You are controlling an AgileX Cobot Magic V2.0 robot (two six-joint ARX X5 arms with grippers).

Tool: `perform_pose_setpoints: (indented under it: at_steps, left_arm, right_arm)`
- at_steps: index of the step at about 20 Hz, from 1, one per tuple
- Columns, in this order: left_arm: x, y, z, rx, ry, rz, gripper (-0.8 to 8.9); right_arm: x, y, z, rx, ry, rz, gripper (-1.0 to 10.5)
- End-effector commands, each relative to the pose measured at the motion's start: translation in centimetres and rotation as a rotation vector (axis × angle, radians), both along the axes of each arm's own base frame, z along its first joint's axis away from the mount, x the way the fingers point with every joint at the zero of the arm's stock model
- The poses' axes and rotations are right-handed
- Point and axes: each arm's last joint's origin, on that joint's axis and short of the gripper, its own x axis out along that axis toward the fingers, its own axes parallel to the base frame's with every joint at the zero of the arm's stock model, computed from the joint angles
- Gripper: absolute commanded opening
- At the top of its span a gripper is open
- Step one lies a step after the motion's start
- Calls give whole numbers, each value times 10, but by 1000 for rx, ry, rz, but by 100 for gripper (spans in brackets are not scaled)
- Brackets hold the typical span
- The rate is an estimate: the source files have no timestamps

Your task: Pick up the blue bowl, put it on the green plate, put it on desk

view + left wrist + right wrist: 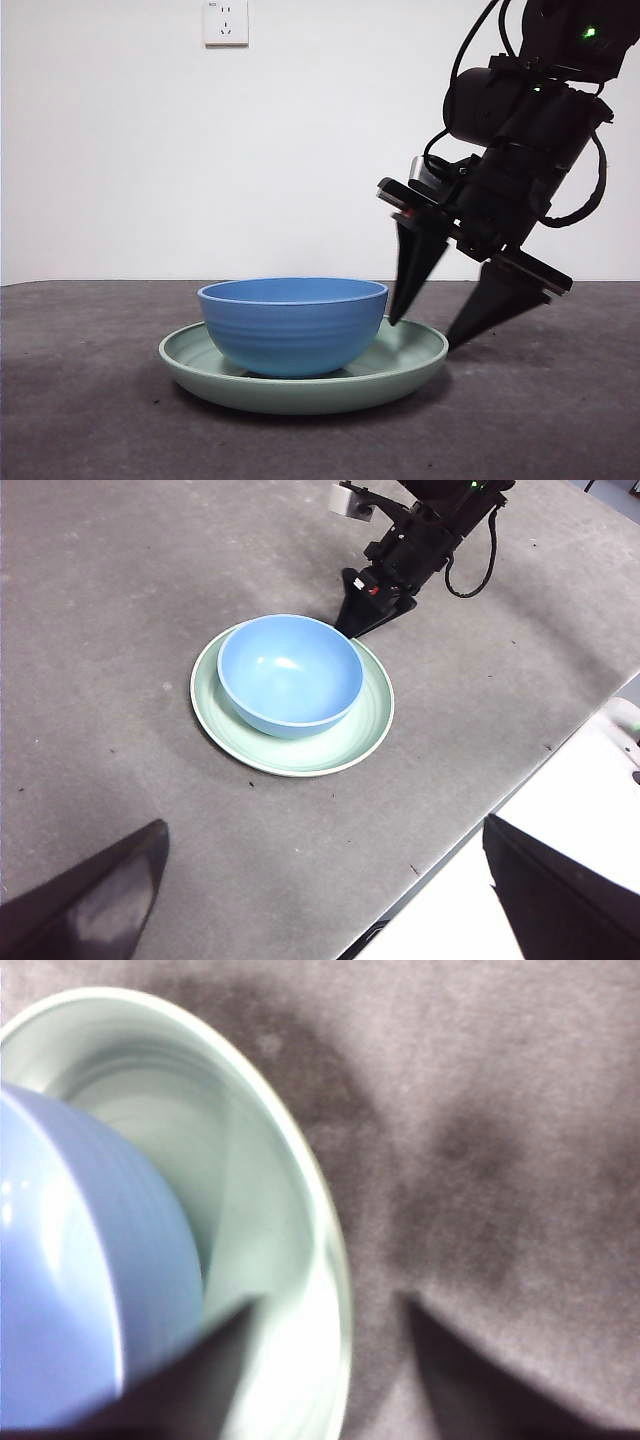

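Note:
The blue bowl (292, 325) (290, 670) (70, 1290) stands upright inside the green plate (400, 370) (365, 715) (270, 1190), which rests on the desk (540, 420) (120, 610). My right gripper (424, 333) (350, 628) (328, 1300) is open and low at the plate's right side. One jaw hangs over the plate's inside next to the bowl, the other outside the rim over the desk. It holds nothing. My left gripper (323, 821) is open and waits high above the desk, well away from the plate.
The desk's edge (470, 825) runs close to the left gripper, with a white floor beyond it. A white wall with a socket (225, 22) stands behind the desk.

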Motion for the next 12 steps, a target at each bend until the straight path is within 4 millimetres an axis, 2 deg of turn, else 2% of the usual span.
perform_pose_setpoints:
  at_steps: [1, 5, 9, 12]
  left_arm:
    - [0, 0, 0, 15, 4, -6, 497]
    - [-2, 2, -3, 39, 31, -5, 497]
    - [-2, 2, -4, 50, 45, -4, 497]
    - [-3, 2, -5, 54, 49, -4, 497]
  right_arm:
    - [0, 0, 10, -79, -73, 19, 381]
    - [-18, -15, 53, -152, -191, 3, 406]
    - [-58, -31, 105, -127, -279, 0, 571]
    - [-88, -42, 129, -124, -315, 31, 594]
